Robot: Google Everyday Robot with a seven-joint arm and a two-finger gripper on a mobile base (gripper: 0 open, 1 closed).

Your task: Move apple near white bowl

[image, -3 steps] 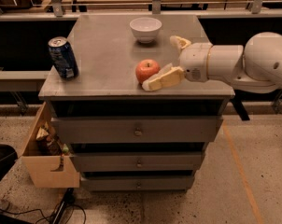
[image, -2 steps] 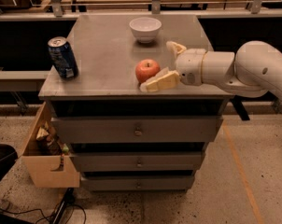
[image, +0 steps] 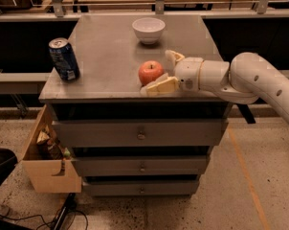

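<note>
Camera view: the arm is cut off at the right edge. The gripper has slid closer than 0.7 s ago, cream jaws spread wide around the round red apple, which stays near the front of the grey cabinet top, apart from the glossy white bowl
</note>
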